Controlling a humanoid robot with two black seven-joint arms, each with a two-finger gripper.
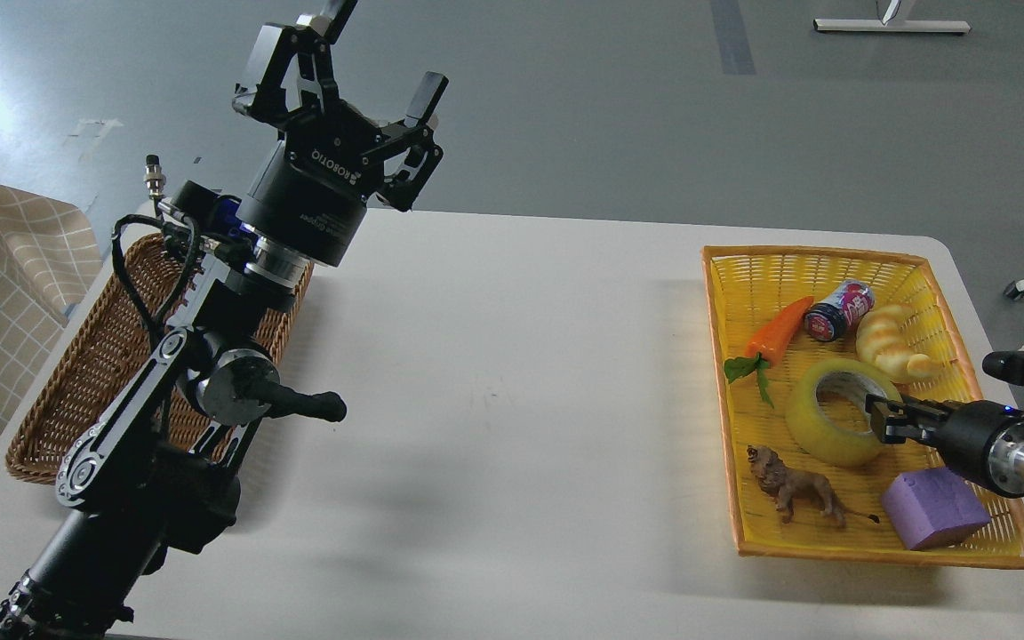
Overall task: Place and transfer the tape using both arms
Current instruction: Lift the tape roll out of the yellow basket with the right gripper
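The tape (810, 427), a yellow translucent roll with a grey-white core, lies tilted in the yellow basket (921, 267) at the table's right. My right gripper (884, 420) comes in from the right edge, and its fingers sit closed on the roll's right wall, one inside the hole. My left gripper (361, 67) is raised high above the table's far left, with its fingers spread wide and nothing between them.
The yellow basket also holds a carrot (777, 333), a can (836, 310), a croissant (892, 348), a toy lion (795, 485) and a purple block (934, 508). A brown wicker basket (76, 373) stands at the left, partly behind my left arm.
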